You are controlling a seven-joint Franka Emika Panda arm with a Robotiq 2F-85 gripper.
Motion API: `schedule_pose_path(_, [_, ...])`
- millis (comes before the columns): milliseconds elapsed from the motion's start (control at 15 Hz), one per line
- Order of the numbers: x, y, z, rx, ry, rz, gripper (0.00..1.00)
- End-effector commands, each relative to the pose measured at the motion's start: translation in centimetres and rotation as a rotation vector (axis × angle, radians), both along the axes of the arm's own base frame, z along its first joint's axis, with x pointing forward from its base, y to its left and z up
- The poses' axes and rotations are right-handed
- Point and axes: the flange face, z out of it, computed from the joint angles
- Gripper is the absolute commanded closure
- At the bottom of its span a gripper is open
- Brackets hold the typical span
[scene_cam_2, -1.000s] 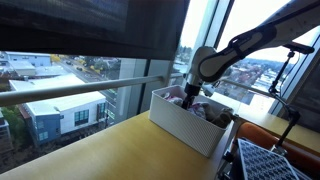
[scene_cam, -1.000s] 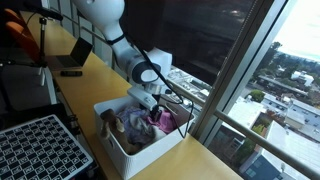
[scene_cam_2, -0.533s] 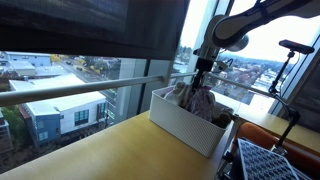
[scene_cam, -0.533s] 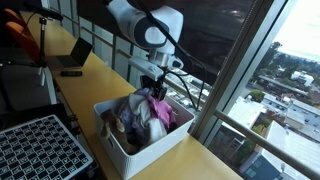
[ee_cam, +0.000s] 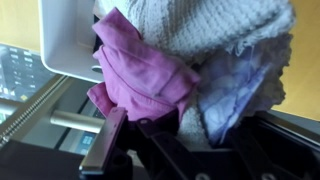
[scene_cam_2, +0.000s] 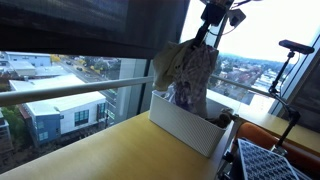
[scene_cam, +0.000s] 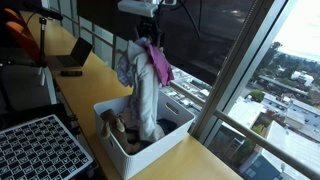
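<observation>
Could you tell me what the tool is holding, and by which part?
A bunch of clothes, pinched at its top by the tool, hanging into the white bin.

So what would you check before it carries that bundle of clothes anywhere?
1. Gripper shut on the bundle of clothes: ok.
2. Bundle lifted clear of the white bin: not ok, its lower end hangs inside.
3. Pink cloth firmly caught, not just draped: cannot tell.
4. Leftover clothes in the bin not snagged on the bundle: cannot tell.
5. Laptop well away from the hanging bundle: ok.
</observation>
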Motion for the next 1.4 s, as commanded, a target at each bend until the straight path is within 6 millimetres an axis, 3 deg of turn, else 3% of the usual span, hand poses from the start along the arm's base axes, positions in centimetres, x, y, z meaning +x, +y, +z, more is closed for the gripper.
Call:
schedule_pose_path(0, [-2.2, 7.6, 6.3, 0.012, -0.06, 0.107, 0.96])
schedule_pose_path(467, [-8.9, 23.2, 17.1, 0.037, -0.195, 0.334, 0.96])
schedule_pose_path(667, [-11.5, 29.2, 20.5, 0.044, -0.204, 0.375, 0.96])
schedule_pose_path(733, [-11.3, 29.6, 20.2, 0.041, -0.205, 0.379, 0.96])
schedule_pose_path(933, [-9.5, 28.2, 17.1, 0.045, -0.154, 0.352, 0.96])
schedule_pose_path(1333, [-4.8, 24.2, 7.0, 0.064, 0.0, 0.261, 0.96])
